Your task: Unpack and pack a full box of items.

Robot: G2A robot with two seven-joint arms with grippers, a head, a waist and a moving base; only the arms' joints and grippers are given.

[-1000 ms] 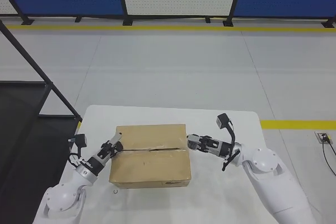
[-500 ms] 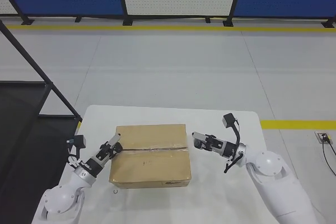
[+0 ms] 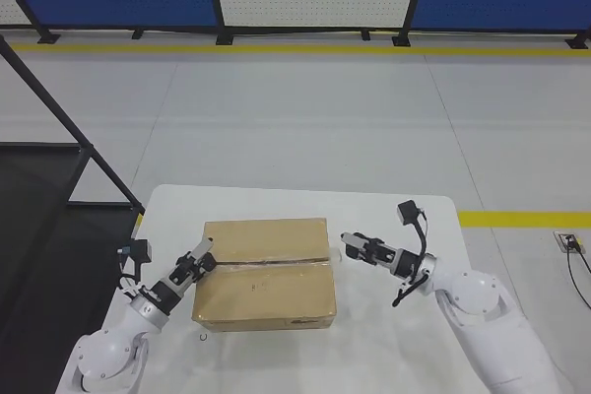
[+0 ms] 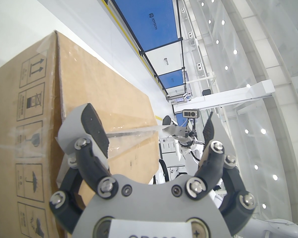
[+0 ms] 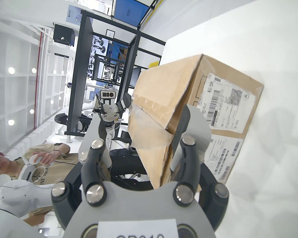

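Note:
A taped brown cardboard box (image 3: 266, 281) lies closed in the middle of the white table (image 3: 394, 330). Clear tape (image 4: 129, 134) runs along its top seam. My left gripper (image 3: 202, 264) is at the box's left end, open, one pad (image 4: 94, 127) resting against the cardboard by the seam and the other in the air. My right gripper (image 3: 347, 242) hovers open just off the right end, not touching it. In the right wrist view the box (image 5: 164, 92) shows beyond the right gripper (image 5: 139, 125), with loose tape (image 5: 149, 130) at that end.
A black metal frame (image 3: 79, 158) stands off the table's left side. A small dark ring (image 3: 204, 338) lies near the front edge, in front of the box. Shipping labels (image 5: 221, 100) cover the box's right end. Bare tabletop extends right of the box.
My right gripper has drawn back to the right, away from the box's end. The seam's dark gap near that end has closed. The left gripper has stayed put.

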